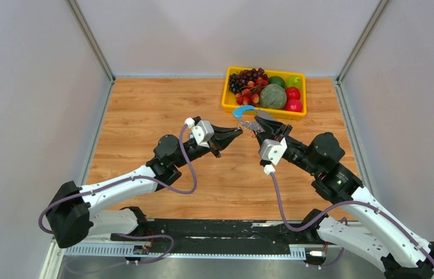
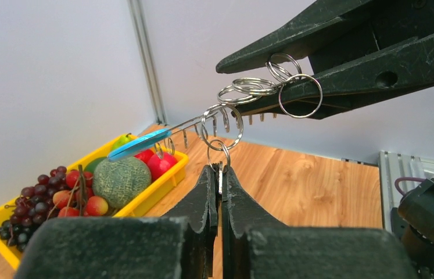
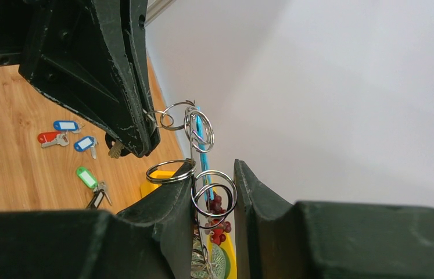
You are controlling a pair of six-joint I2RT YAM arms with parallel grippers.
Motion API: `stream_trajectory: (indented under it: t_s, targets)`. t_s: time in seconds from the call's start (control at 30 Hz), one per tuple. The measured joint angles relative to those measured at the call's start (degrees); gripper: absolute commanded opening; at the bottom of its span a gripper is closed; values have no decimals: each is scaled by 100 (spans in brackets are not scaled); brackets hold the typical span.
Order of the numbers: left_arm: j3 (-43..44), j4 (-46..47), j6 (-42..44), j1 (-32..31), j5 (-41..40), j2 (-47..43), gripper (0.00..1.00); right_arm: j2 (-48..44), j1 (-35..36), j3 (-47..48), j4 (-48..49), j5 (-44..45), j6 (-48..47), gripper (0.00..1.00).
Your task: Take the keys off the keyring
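The keyring (image 1: 243, 110) is held in the air in front of the fruit tray, its blue section (image 2: 139, 144) toward the tray. In the left wrist view it is edge-on, toothed, with several small split rings (image 2: 261, 86) on it. My right gripper (image 1: 259, 124) is shut on the hoop, with split rings between its fingers (image 3: 213, 174). My left gripper (image 2: 220, 173) is shut on a thin silver key (image 2: 220, 177) that hangs from a small ring (image 2: 219, 152) on the hoop. Several loose keys with red (image 3: 49, 138), blue (image 3: 65, 125) and green (image 3: 86, 177) heads lie on the table.
A yellow tray (image 1: 229, 104) of grapes, a melon and other fruit stands at the back right of the wooden table (image 1: 144, 110), just behind the keyring. Grey walls close in the table on three sides. Both arms meet near the table's middle.
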Motion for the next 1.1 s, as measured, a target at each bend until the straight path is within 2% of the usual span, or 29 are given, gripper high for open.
stream_trajectory:
  t_s: [0.1,0.23,0.3,0.4,0.47,0.53,0.63,0.8,0.87,1.03,1.1]
  targets:
    - [31,-442,11,0,7,-175,0,-52,7,-63,13,2,125,1]
    - [271,-1379,35,0,44,-431,0,-68,13,-170,76,-17,706,7]
    - [444,-1954,57,0,39,-595,0,-63,13,-291,177,-76,1106,22]
    - [629,-2730,98,0,-4,-903,0,4,13,-461,280,-293,1749,52]
    - [763,-3316,116,0,-52,-1147,0,52,15,-553,343,-426,2203,63]
    - [885,-3814,144,0,-85,-1287,0,37,15,-658,387,-483,2656,68]
    - [1222,-4736,227,4,-46,-1338,0,-155,15,-857,426,-503,3257,69]
    - [1897,-6306,533,4,289,-1204,0,-782,15,-1246,466,-745,4074,58]
    - [2199,-6911,673,4,483,-1051,0,-903,15,-1309,520,-883,4354,56]
    - [2994,-8301,1067,-48,776,-422,0,-798,15,-1399,614,-1034,4988,45]
    - [3171,-8668,1222,-138,719,-236,0,-691,15,-1425,638,-1091,5169,44]
